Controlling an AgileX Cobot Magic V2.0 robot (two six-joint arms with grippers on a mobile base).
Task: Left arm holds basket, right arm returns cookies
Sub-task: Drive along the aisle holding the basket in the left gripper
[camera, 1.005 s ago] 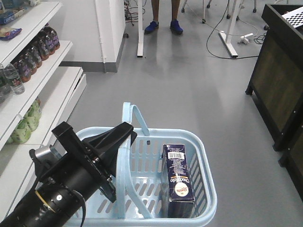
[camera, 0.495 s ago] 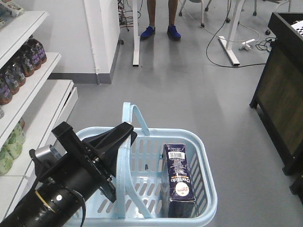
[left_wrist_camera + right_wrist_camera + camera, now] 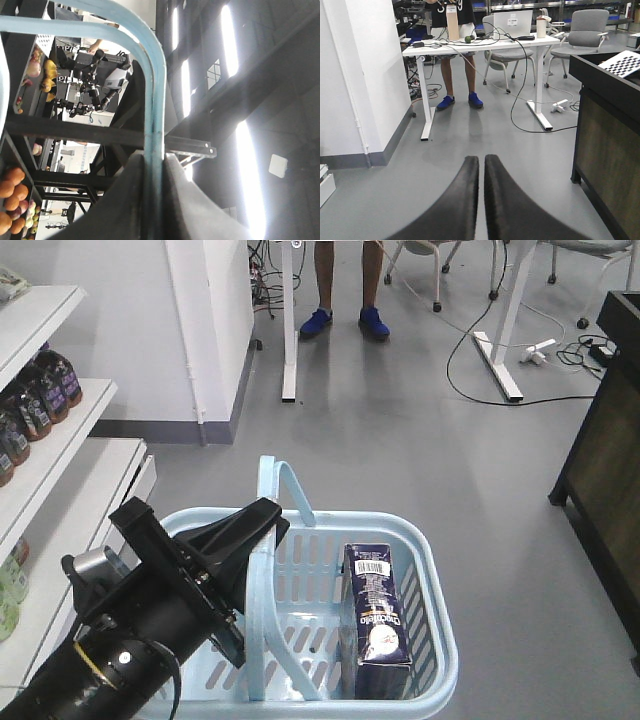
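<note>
**Blue basket gripped, box inside, right gripper empty**

Blue plastic fills the lower middle of the front view. The basket (image 3: 385, 524) hangs from your left gripper (image 3: 266, 520), which is clamped on one handle (image 3: 290, 485). The left wrist view confirms this, with the handle running straight down between the closed jaws.

The cookies (image 3: 378, 615) are in the right half of the basket, against its right wall. The box's long side runs from the near rim toward the far rim. You cannot tell whether it stands or leans.

Your right gripper (image 3: 481, 165) is drawn together to a thin slit and holds nothing. It points at bare grey floor and a white desk (image 3: 470, 47). Neither box nor basket shows in the right wrist view, and the front view shows no right arm, so you cannot read the bearing from gripper to box. The box probably sits on the right arm's side.
</note>
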